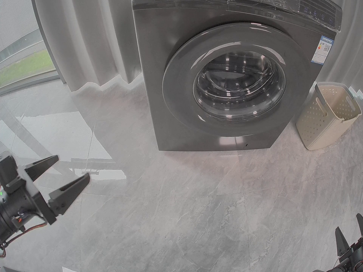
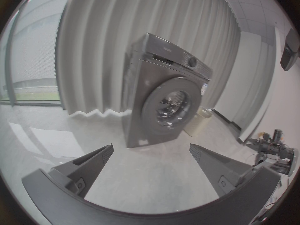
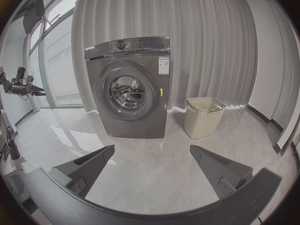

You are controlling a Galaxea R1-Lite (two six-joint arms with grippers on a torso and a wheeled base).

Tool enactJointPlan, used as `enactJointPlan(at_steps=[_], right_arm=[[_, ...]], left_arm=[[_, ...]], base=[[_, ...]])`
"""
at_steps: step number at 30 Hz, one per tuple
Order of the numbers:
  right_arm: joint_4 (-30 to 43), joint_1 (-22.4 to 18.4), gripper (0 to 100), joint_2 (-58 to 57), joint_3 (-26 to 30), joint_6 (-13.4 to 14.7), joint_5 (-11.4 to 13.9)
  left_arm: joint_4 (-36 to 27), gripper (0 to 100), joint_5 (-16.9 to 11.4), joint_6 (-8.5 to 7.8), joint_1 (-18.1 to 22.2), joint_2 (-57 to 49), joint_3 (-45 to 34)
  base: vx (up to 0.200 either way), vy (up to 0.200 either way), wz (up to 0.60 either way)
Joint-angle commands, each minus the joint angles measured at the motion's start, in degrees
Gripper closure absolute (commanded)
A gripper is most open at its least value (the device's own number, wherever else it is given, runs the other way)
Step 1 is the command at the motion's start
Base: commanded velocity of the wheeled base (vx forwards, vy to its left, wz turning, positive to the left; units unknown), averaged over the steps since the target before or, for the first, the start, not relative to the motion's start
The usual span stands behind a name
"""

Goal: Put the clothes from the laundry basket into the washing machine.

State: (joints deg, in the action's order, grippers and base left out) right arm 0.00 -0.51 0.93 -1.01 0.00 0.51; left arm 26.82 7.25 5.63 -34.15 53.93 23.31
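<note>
So here's where I'm at. The washing machine (image 1: 227,16) takes up the upper middle of the head view, a grey front-loader standing on the pale marble-look floor (image 1: 181,216). Its round door (image 1: 177,80) looks shut, sitting flush against the front, and through the glass I can see the shiny drum (image 1: 238,82) (what's in there, I can't tell). The laundry basket (image 1: 327,116) is at the right edge of the frame, about mid-height. It's a cream plastic one with perforated walls, standing on the floor just beside the machine's right-hand side. There's a thin strip of floor between them, so they're not touching. I can't tell from any angle what's lying inside it.

My left end effector (image 1: 72,166) hangs at the lower left of the frame, well apart from the machine, spread wide open with only floor in the gap. My right end effector (image 1: 348,223) pokes in at the lower right corner, also spread. From its own wrist camera the two dark fingers (image 3: 87,166) stand far apart, with the machine and the basket beyond them. Behind everything there's a long pale curtain (image 1: 87,31), and a window (image 1: 22,57) sits in the upper left of the frame.
</note>
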Motion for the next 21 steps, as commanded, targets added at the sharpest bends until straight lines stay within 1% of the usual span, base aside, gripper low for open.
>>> enactJointPlan(at_steps=[1, 2, 3, 4, 5, 6, 8, 10, 11, 13, 14, 16, 17, 18, 19, 21], right_arm=[[0.0, -0.02, 0, -0.93, 1.01, 0.0, 0.02], [0.0, -0.02, 0, -0.93, 1.01, 0.0, 0.02], [0.0, -0.02, 0, -0.93, 1.01, 0.0, 0.02], [0.0, -0.02, 0, -0.93, 1.01, 0.0, 0.02], [0.0, -0.02, 0, -0.93, 1.01, 0.0, 0.02], [0.0, -0.02, 0, -0.93, 1.01, 0.0, 0.02], [0.0, -0.02, 0, -0.93, 1.01, 0.0, 0.02], [0.0, -0.02, 0, -0.93, 1.01, 0.0, 0.02], [0.0, -0.02, 0, -0.93, 1.01, 0.0, 0.02], [0.0, -0.02, 0, -0.93, 1.01, 0.0, 0.02], [0.0, -0.02, 0, -0.93, 1.01, 0.0, 0.02], [0.0, -0.02, 0, -0.93, 1.01, 0.0, 0.02], [0.0, -0.02, 0, -0.93, 1.01, 0.0, 0.02], [0.0, -0.02, 0, -0.93, 1.01, 0.0, 0.02], [0.0, -0.02, 0, -0.93, 1.01, 0.0, 0.02], [0.0, -0.02, 0, -0.93, 1.01, 0.0, 0.02]], left_arm=[[-1.42, 0, -1.54, -3.08, 15.34, -21.06, -11.79], [-1.42, 0, -1.54, -3.08, 15.34, -21.06, -11.79], [-2.47, 0, -1.98, -3.26, 19.03, -25.02, -14.43], [-3.0, 0, -2.07, -3.17, 20.17, -27.04, -15.22], [-3.26, 0, -2.07, -3.08, 20.52, -27.92, -15.49], [-4.5, 0, -1.98, -2.56, 20.96, -30.55, -16.28], [-6.52, 0, -1.89, -2.47, 21.14, -33.19, -17.16], [-9.5, 0, -1.89, -2.64, 23.07, -36.27, -18.56], [-10.38, 0, -1.89, -2.73, 24.48, -37.5, -19.27], [-10.91, 0, -1.98, -2.82, 26.06, -39.96, -20.85], [-10.91, 0, -1.98, -2.82, 26.06, -39.96, -20.85], [-12.23, 0, -2.16, -3.26, 26.5, -44.88, -23.31], [-14.34, 0, -2.42, -3.17, 26.59, -46.55, -23.31], [-18.47, 0, -2.77, -3.17, 26.94, -48.48, -23.31], [-22.16, 0, -2.68, -2.64, 27.03, -49.01, -23.31], [-24.27, 0, -2.86, -1.33, 27.11, -48.57, -23.31]], base=[[0.0, 0.0, 0.0], [0.0, 0.0, 0.0], [0.0, 0.0, 0.0], [0.0, 0.0, 0.0], [0.0, 0.0, 0.0], [0.0, 0.0, 0.0], [0.0, 0.0, 0.0], [0.0, 0.0, 0.0], [0.0, 0.0, 0.0], [0.0, 0.0, 0.0], [0.0, 0.0, 0.0], [0.0, 0.0, 0.0], [0.0, 0.0, 0.0], [0.0, 0.0, 0.0], [0.0, 0.0, 0.0], [0.0, 0.0, 0.0]])
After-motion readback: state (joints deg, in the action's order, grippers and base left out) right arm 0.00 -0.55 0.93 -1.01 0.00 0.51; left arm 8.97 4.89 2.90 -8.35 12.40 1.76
